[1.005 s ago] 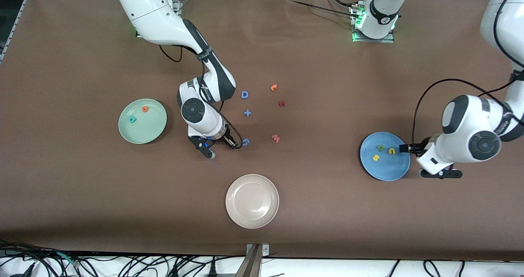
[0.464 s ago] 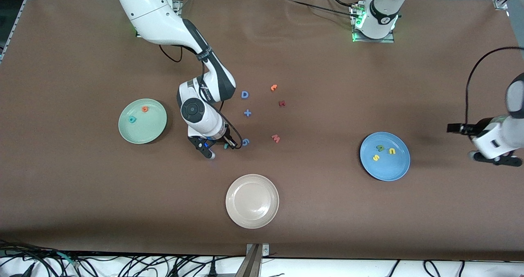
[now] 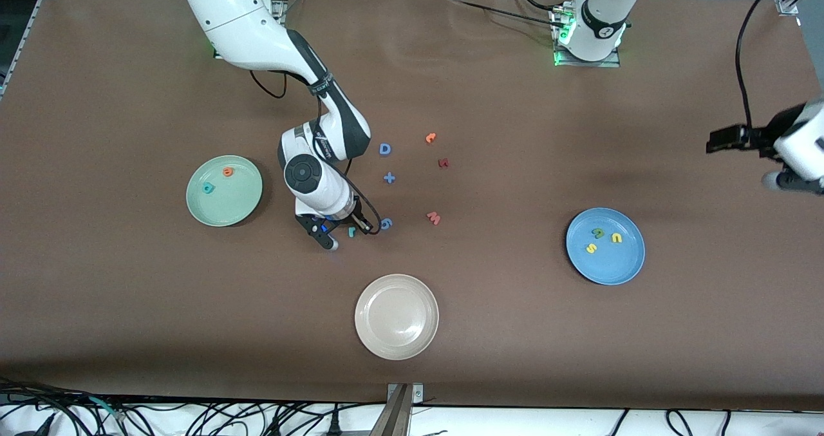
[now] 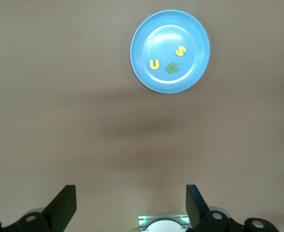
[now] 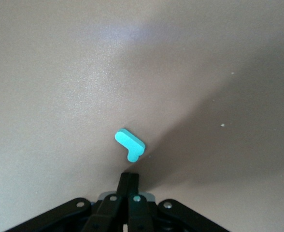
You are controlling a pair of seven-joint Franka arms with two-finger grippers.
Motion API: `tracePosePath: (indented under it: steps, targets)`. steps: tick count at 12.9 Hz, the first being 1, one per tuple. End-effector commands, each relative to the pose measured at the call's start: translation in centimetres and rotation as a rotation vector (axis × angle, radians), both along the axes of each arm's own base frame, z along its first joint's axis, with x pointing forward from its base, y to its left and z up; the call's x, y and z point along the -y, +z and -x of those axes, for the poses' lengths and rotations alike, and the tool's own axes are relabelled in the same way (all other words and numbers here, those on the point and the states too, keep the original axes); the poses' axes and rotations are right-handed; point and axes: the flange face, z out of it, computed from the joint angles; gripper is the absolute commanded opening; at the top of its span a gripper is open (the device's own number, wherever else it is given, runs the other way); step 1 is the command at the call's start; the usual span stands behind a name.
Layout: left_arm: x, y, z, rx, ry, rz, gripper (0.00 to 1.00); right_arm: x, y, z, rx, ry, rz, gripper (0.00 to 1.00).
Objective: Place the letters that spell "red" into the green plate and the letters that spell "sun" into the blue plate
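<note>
The green plate point(image 3: 235, 205) holds the orange "e" point(image 3: 227, 172) and the teal "d" point(image 3: 207, 188). The slim teal "r" point(image 3: 352, 231) point(image 5: 130, 145) lies flat on the brown table. My right gripper point(image 3: 362, 226) point(image 5: 131, 180) is low beside it, shut, fingertips pressed together just short of the letter with nothing between them. The blue plate point(image 3: 611, 270) point(image 4: 144, 36) holds the yellow "s" point(image 3: 591, 248), the dark green letter point(image 3: 598, 233) and the yellow "u" point(image 3: 617, 237). My left gripper point(image 3: 716, 142) point(image 4: 131, 203) hangs open and empty over bare table toward the left arm's end.
A beige-white plate point(image 3: 396, 342) sits nearest the front camera. Loose letters lie mid-table: blue "D" point(image 3: 385, 149), blue plus point(image 3: 389, 178), a blue piece point(image 3: 385, 224) next to the right gripper, an orange hooked letter point(image 3: 430, 138), a dark red one point(image 3: 443, 163), and a pink "m" point(image 3: 434, 218).
The left arm has pulled away from the blue plate toward its end of the table. The right gripper has closed, and the teal "r" now shows beside its fingertips.
</note>
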Motion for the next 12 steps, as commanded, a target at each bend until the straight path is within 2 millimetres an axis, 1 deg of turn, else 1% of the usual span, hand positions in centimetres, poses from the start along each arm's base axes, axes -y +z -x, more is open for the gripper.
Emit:
tracePosePath:
  steps: [1, 3, 5, 6, 7, 8, 9, 10, 11, 12]
  targets:
    - [-1.2, 3.2, 1.9, 0.034, 0.026, 0.022, 1.0, 0.2, -0.6, -0.1, -0.011, 0.005, 0.015, 0.0]
    - [-0.5, 3.6, 1.9, 0.046, 0.013, 0.016, 1.0, 0.4, 0.1, -0.4, -0.013, -0.001, 0.014, 0.0]
    - [0.6, 3.7, 1.7, 0.056, -0.008, 0.016, 1.0, 1.3, 3.1, -1.1, -0.041, -0.006, 0.027, 0.0]
    - [0.8, 4.3, 2.0, 0.074, -0.01, 0.02, 1.0, 1.8, 4.8, -1.4, -0.051, -0.005, 0.033, 0.0]
    - [0.9, 4.5, 1.7, 0.102, -0.012, 0.018, 1.0, 2.4, 6.0, -1.7, -0.064, -0.005, 0.041, 0.0]
    - [0.9, 4.7, 1.6, 0.124, -0.012, 0.017, 1.0, 2.7, 6.6, -1.9, -0.064, -0.009, 0.043, 0.0]
    - [0.9, 4.5, 1.7, 0.123, -0.012, 0.017, 1.0, 2.4, 6.4, -1.8, -0.064, -0.006, 0.044, 0.0]
    - [1.2, 4.6, 1.7, 0.124, -0.018, 0.018, 1.0, 2.3, 6.0, -1.7, -0.054, 0.04, 0.063, 0.0]
    - [1.5, 4.6, 1.7, 0.124, -0.025, 0.017, 1.0, 2.6, 5.7, -1.7, -0.025, 0.165, 0.113, 0.0]
    - [1.7, 4.6, 1.4, 0.141, -0.026, 0.017, 1.0, 2.4, 5.5, -1.6, -0.002, 0.302, 0.152, 0.0]
